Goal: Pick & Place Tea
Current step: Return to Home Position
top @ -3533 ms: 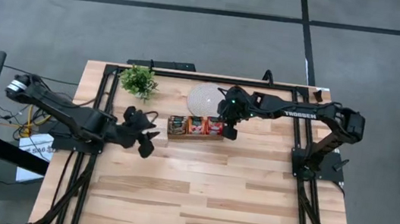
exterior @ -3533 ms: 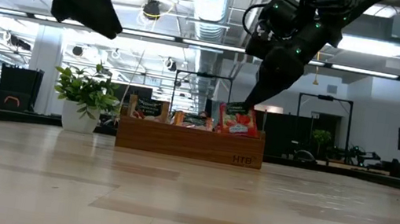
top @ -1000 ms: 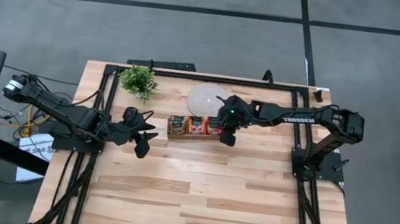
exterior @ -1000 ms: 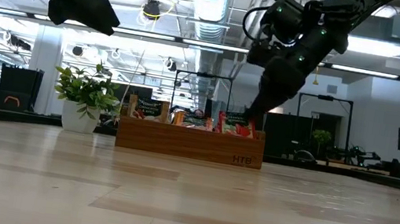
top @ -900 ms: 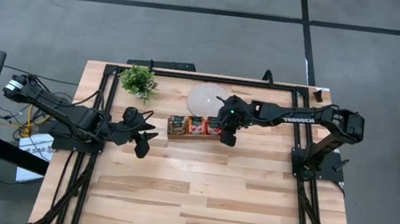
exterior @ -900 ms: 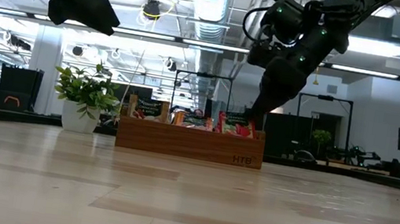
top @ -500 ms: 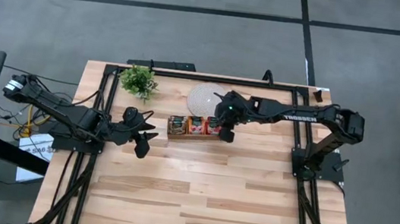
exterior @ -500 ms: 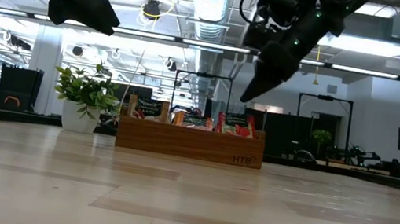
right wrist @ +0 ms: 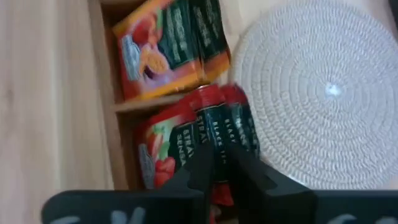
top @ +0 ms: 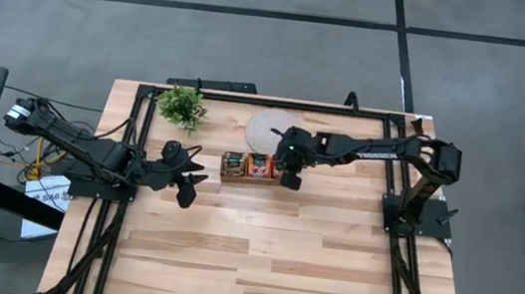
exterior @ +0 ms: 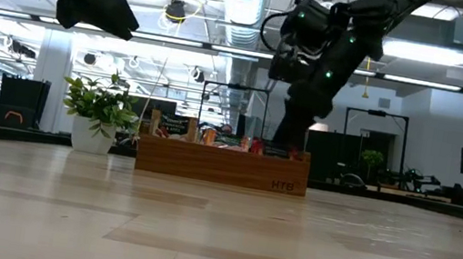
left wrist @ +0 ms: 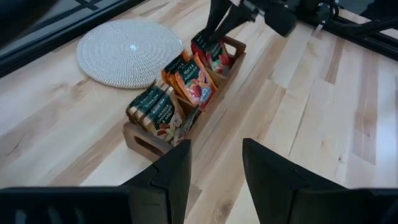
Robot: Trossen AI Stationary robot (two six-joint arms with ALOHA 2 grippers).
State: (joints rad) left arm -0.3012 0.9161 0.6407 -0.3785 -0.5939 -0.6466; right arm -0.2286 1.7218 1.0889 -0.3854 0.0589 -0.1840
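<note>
A brown wooden tray (top: 257,167) with three compartments stands on the table and holds upright tea sachets (left wrist: 186,78). Dark green ones fill one end, orange ones (right wrist: 165,46) the middle, red ones (right wrist: 180,146) the right end. My right gripper (right wrist: 221,163) reaches down into the red compartment (top: 282,168), its fingers closed on one red sachet. It also shows in the low view (exterior: 290,138). My left gripper (left wrist: 214,168) hangs open above the table left of the tray (top: 187,186), touching nothing. My right gripper pinches the dark top edge (right wrist: 219,142) of one red sachet between its two fingers. The fingers come from above, slanting down from the table's right side. The sachet stands in the tray's right compartment among the other red ones.
A round white woven disc (top: 270,126) lies just behind the tray. A small potted plant (top: 182,107) stands at the far left. The wide wooden tabletop (top: 259,257) stretches in front of the tray.
My right gripper has risen a little off the tray and come down again into the red compartment. The red sachets there now stand lower in the low view than before.
</note>
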